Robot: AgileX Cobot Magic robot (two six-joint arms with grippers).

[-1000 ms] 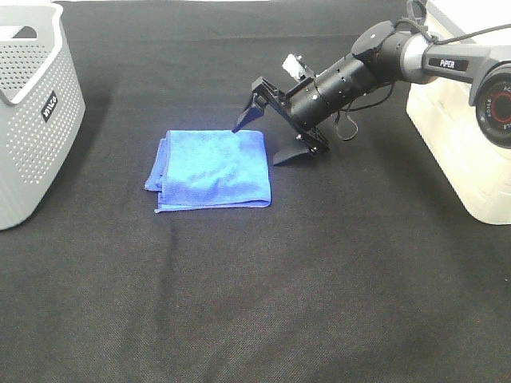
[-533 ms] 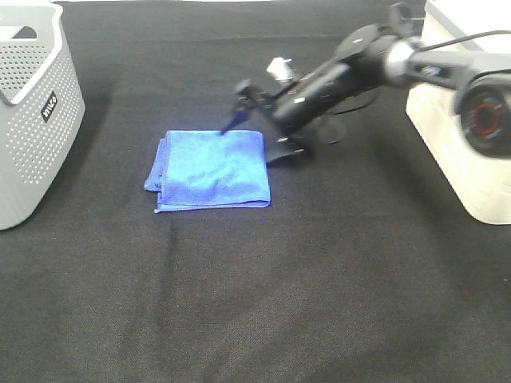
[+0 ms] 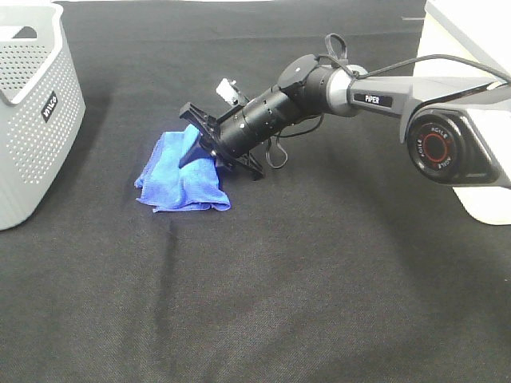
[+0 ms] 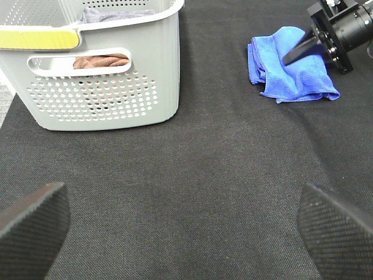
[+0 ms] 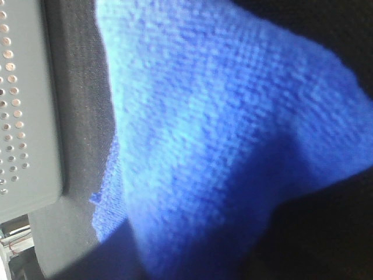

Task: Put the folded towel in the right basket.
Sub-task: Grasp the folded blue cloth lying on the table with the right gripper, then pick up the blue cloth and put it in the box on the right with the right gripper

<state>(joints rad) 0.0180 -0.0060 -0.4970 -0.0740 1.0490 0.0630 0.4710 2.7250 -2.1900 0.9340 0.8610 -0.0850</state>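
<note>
**Towel may slip**

The towel, bunched on the table, is pinched at one edge by the right gripper; so thin a hold could be lost before the right basket. The left gripper is spread wide.

Towel: blue cloth, fuzzy microfibre-like nap, matt, soft creases.
Table: black woven fabric cover, matt, fine grain.
Left basket: grey plastic, smooth, dull sheen, perforated walls; brown cloth inside.
Right basket: cream plastic, smooth.
Right arm: black casing, ribbed near wrist, slight gloss; silver-grey link behind.
Left claw: pads black, finely pebbled, matt.
</note>
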